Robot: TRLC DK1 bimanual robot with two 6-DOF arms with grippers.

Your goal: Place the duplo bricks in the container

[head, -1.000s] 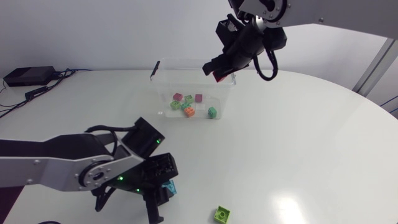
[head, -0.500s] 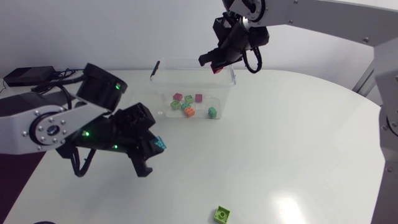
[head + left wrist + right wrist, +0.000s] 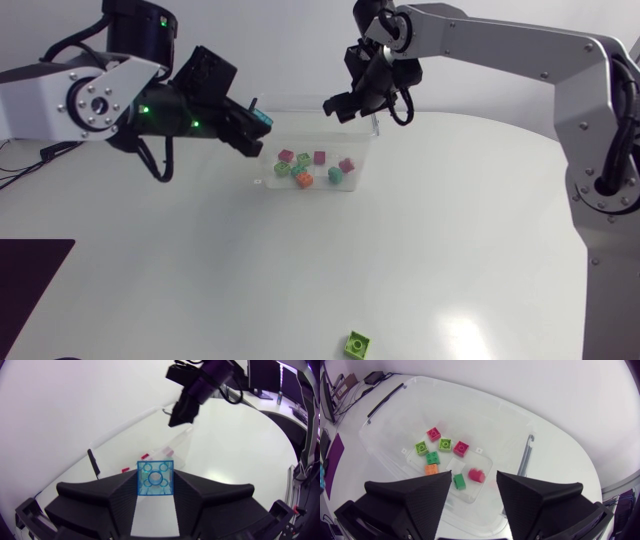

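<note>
Left gripper (image 3: 252,128), clamped on a blue brick (image 3: 155,478), hangs just beside the container's (image 3: 310,99) left rim. The right gripper (image 3: 343,110) hovers over the far rim, fingers apart with nothing between them. The step in hand looks to be carrying the blue brick in for the drop. The next move calls for bringing it past the rim and over the open container before letting go, and the right arm would do well to clear off first. One green brick (image 3: 357,345) waits near the table's front edge, well apart. A second ago the left gripper was low by that front edge, and it has since risen and crossed to the container. The right gripper then held a pink brick (image 3: 346,165), which now lies inside among the other bricks.
</note>
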